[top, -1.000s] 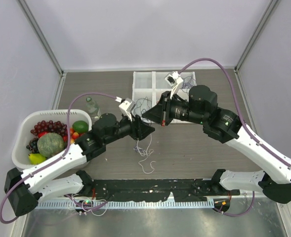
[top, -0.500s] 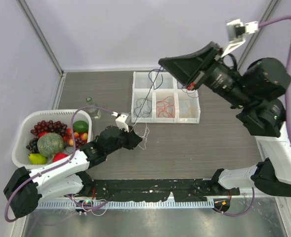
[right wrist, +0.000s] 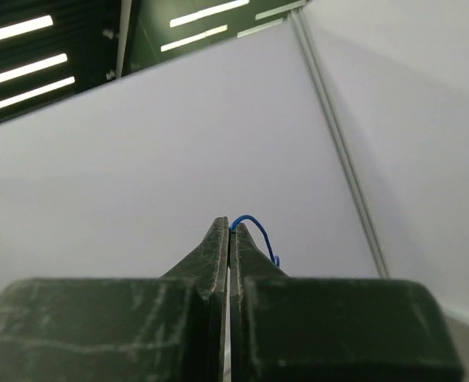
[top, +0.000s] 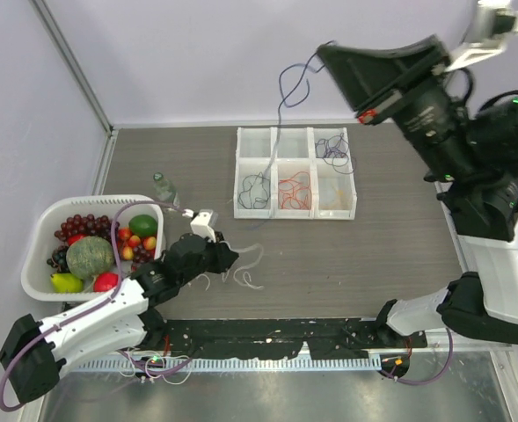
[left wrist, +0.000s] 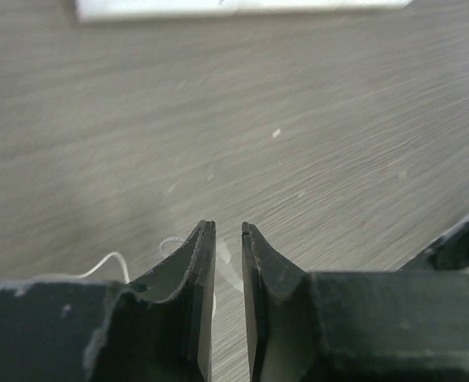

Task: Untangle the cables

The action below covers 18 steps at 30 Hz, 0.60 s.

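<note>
My right gripper (top: pixel 323 49) is raised high above the back of the table and shut on a purple-blue cable (top: pixel 284 89), which hangs from it in a loop towards the white compartment tray (top: pixel 274 164). In the right wrist view a short blue end (right wrist: pixel 255 223) sticks out of the closed tips (right wrist: pixel 230 222). My left gripper (top: pixel 232 258) is low over the table with its jaws a narrow gap apart (left wrist: pixel 228 228). A white cable (top: pixel 247 278) lies loose on the table at its tip and shows in the left wrist view (left wrist: pixel 115 256).
The tray holds a black cable (top: pixel 255 189), a red-orange cable (top: pixel 294 187) and purple strands (top: pixel 333 150) in separate compartments. A white basket (top: pixel 39 223) of fruit stands at the left. A small clear bottle (top: pixel 164 188) stands behind it.
My right arm has swung up and back, lifting the purple-blue cable clear of the others. My left gripper has drawn back to the near left and lowered; the white cable now lies on the table.
</note>
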Each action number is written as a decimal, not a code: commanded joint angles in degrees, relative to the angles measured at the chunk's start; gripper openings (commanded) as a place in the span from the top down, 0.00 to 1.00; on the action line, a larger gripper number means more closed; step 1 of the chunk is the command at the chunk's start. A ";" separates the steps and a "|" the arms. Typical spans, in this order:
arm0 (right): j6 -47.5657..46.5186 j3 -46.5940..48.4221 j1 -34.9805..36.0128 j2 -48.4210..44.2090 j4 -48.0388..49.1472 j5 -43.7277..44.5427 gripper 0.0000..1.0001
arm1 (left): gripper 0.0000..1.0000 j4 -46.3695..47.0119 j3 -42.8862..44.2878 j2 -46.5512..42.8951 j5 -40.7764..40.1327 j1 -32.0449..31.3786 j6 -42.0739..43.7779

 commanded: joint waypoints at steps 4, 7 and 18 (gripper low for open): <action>-4.51 -5.84 0.04 -7.41 8.04 8.75 0.99 | 0.60 -6.09 -0.08 -6.67 2.65 0.46 0.83; -4.34 -10.32 -0.04 -9.00 7.24 9.81 0.99 | 0.58 -8.19 1.41 -9.66 0.28 0.46 0.92; -7.06 -16.31 -0.04 -8.13 -1.02 19.73 0.99 | 0.18 -18.64 16.60 -5.11 4.67 0.46 6.36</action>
